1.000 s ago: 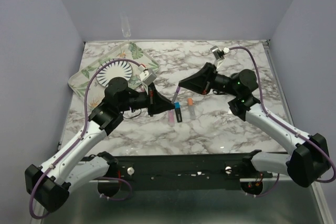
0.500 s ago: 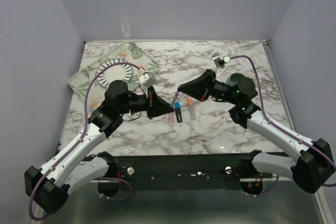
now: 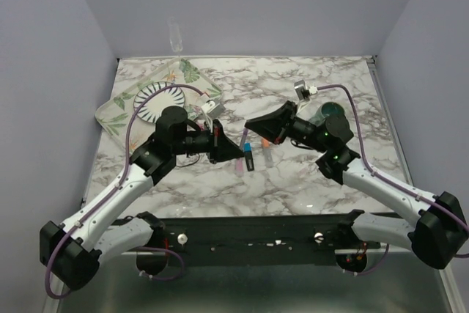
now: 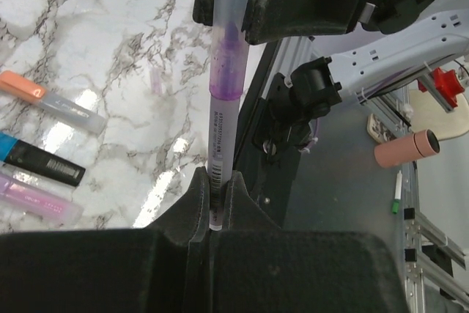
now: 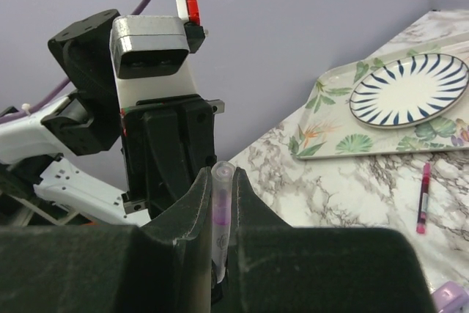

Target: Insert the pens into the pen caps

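Observation:
Above the table's middle, my left gripper (image 3: 237, 149) (image 4: 216, 181) is shut on the lower body of a light purple pen (image 4: 222, 108) (image 3: 243, 138). The pen points up toward my right gripper (image 3: 251, 123) (image 5: 222, 177), which is shut on the translucent light purple pen cap (image 5: 222, 207) (image 4: 229, 20). The cap sits over the pen's purple tip. Three more pens lie side by side on the marble below: a pale grey one with an orange end (image 4: 51, 100) (image 3: 267, 153), a black one with a blue end (image 4: 40, 160) (image 3: 250, 157) and a pink-purple one (image 4: 37, 196) (image 3: 239, 166).
A leaf-patterned tray (image 3: 117, 111) (image 5: 330, 144) holding a blue-striped plate (image 3: 146, 100) (image 5: 410, 89) stands at the back left. A thin red pen (image 5: 423, 197) lies on the marble beside it. A teal-green mug (image 3: 331, 112) stands behind my right arm.
Both arms have sunk slightly, the right wrist dropping lower and leftward. The mug now shows behind the right arm. Both grips are unchanged.

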Controlling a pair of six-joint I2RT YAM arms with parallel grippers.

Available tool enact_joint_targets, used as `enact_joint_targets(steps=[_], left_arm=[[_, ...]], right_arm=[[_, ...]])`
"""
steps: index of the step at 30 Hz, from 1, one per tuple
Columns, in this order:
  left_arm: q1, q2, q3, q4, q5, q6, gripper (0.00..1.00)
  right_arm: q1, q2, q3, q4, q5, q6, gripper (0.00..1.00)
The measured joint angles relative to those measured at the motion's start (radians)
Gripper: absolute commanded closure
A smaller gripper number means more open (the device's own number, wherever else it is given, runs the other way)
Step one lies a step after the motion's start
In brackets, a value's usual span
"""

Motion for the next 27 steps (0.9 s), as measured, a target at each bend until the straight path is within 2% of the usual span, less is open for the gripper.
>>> enact_joint_targets(steps=[16,27], left_arm=[[-0.019,0.068,0.074,-0.143,-0.024,0.045,1.00],[-0.021,0.105,0.104,-0.203,-0.022,0.067,1.00]], right_arm=[[0.073,-0.072,-0.123,0.047,0.193,-0.071,0.99],[0.102,-0.052,-0.175,0.149,0.220,-0.100,0.99]])
